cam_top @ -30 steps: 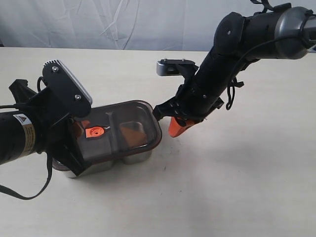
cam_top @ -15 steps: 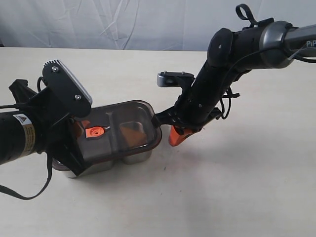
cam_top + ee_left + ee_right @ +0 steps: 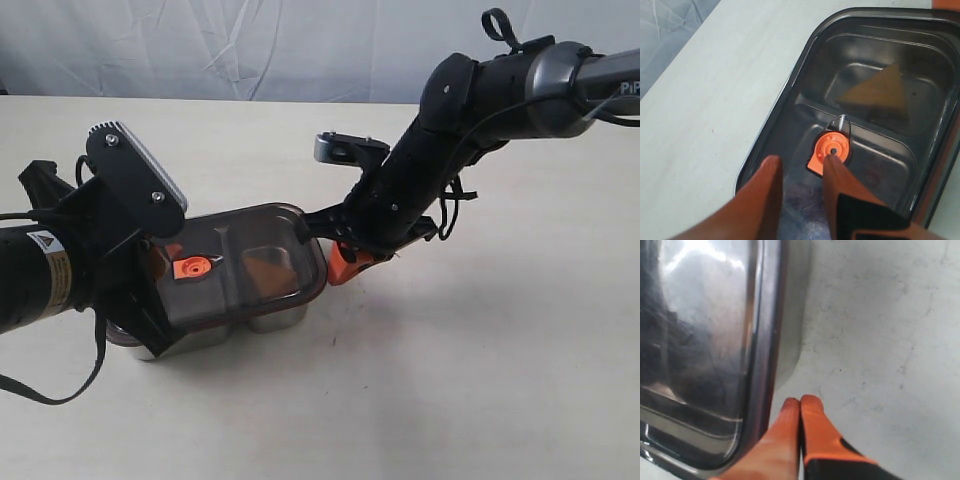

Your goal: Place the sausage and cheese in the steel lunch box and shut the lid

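Note:
The dark tinted lid (image 3: 240, 255) lies on the steel lunch box (image 3: 278, 320), whose shiny wall shows below it. The cheese (image 3: 875, 94) shows dimly through the lid in the far compartment. The sausage is hidden. In the left wrist view my left gripper (image 3: 801, 160) is open, its orange fingers (image 3: 765, 200) spread just over the lid, one tip at the orange valve (image 3: 831, 149). My right gripper (image 3: 343, 268) is shut on nothing, its tips (image 3: 800, 400) low above the table beside the lid's rim (image 3: 762, 340) at the box's right end.
The left arm's black body (image 3: 90, 240) covers the box's left end. The right arm (image 3: 440, 150) slants down from the upper right. A pale cloth backdrop (image 3: 250, 45) runs along the far edge of the beige table (image 3: 450, 380).
My right gripper has slid left and slightly down, from a short way off to right beside the lid's right end. The left arm and lid have not moved.

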Motion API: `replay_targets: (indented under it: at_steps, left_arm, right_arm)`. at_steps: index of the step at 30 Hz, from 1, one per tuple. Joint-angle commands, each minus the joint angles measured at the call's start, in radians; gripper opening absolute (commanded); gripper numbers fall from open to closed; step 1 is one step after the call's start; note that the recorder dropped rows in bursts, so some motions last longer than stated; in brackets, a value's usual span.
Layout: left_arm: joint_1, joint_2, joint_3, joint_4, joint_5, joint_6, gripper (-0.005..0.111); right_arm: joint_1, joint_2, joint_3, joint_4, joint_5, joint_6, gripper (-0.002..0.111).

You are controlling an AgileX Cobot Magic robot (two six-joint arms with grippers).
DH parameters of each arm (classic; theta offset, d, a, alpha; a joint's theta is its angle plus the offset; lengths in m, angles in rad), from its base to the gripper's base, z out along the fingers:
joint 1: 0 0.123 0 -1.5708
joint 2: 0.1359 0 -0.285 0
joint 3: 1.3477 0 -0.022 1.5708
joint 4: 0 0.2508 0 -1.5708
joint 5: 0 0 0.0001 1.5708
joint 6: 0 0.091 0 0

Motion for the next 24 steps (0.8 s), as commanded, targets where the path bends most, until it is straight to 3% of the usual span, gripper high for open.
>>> replay_targets:
  at_steps: [1, 14, 24]
  left_arm:
    - [-0.001, 0.004, 0.002, 0.002, -0.001, -0.009, 0.029]
    - [-0.001, 0.004, 0.002, 0.002, -0.004, -0.009, 0.029]
    - [-0.001, 0.004, 0.002, 0.0, 0.048, -0.009, 0.029]
  right_arm:
    - [0.0, 0.0, -0.02, 0.023, -0.01, -0.01, -0.001]
    - [0.0, 0.0, -0.02, 0.058, -0.003, -0.028, -0.001]
    - [-0.002, -0.012, -0.02, -0.07, 0.098, -0.004, -0.001]
